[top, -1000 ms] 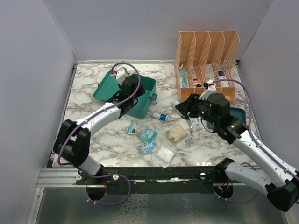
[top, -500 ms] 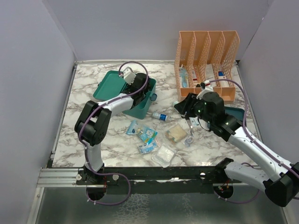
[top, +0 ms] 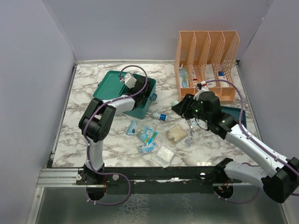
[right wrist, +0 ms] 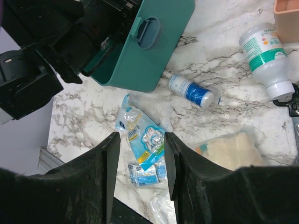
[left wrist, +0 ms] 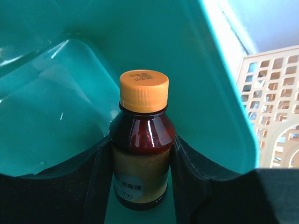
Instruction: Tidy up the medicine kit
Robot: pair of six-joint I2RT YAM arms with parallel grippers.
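The teal medicine kit (top: pixel 141 110) stands open at the back left, its lid (top: pixel 107 86) laid back. My left gripper (top: pixel 135 88) reaches into it, shut on a brown bottle (left wrist: pixel 141 140) with an orange cap. The bottle stands upright between both fingers against the kit's teal inside (left wrist: pixel 65 98). My right gripper (top: pixel 182 108) hovers open and empty over the table's middle. In the right wrist view this gripper (right wrist: pixel 141 161) hangs above blue packets (right wrist: pixel 140 129), with the kit (right wrist: pixel 156 51) beyond.
A small blue-and-white bottle (top: pixel 161 116), a white bottle with a green label (right wrist: pixel 264 56), a gauze pack (top: pixel 176 133) and a clear packet (top: pixel 163 155) lie loose. The orange mesh organizer (top: pixel 205 58) stands back right, and a teal tray (top: pixel 237 115) lies under the right arm.
The left arm has carried the brown bottle further into the kit, its elbow swinging in toward it. The right gripper has drifted slightly left and its jaws have narrowed a little.
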